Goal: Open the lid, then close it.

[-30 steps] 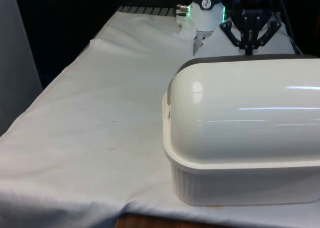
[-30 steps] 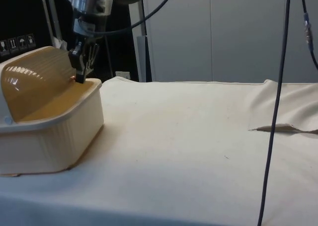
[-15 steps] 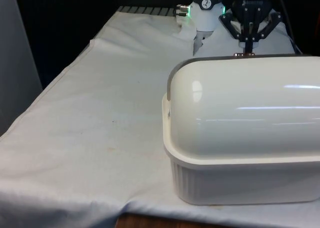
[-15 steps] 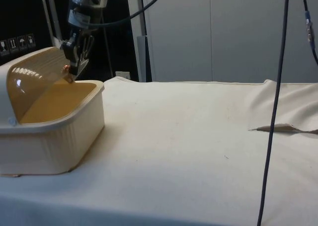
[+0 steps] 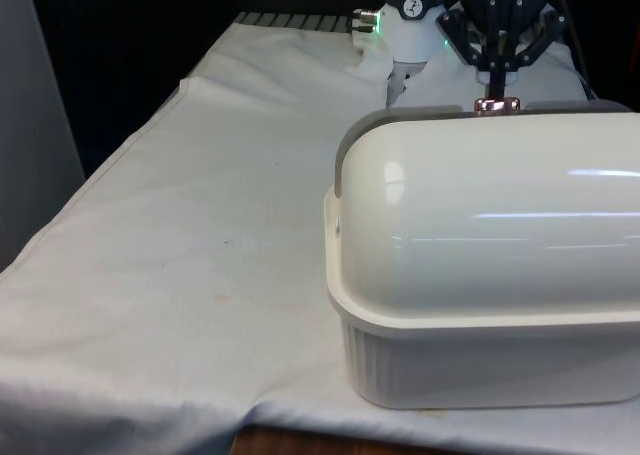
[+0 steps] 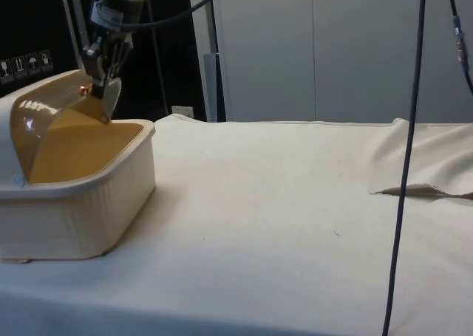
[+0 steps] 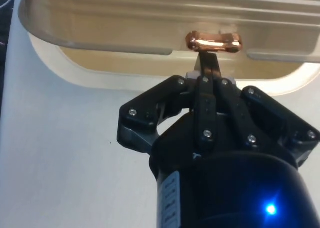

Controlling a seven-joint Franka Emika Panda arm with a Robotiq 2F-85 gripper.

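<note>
The lid (image 6: 52, 107), a smooth curved shell with a ribbed inside, is part way up over the ribbed cream box (image 6: 81, 203). Its small copper handle (image 7: 214, 41) sits directly at the fingertips of the gripper (image 7: 207, 62), whose fingers are pressed together under it. The handle's long axis runs across the fingers.

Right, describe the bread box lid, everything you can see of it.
The lid is a glossy cream roll-top dome with a ribbed inside, looking like plastic. It carries a small copper handle on its front edge. It stands partly raised over the ribbed cream base, leaving a gap. The gripper is shut on the handle, fingers pressed together under it.
</note>
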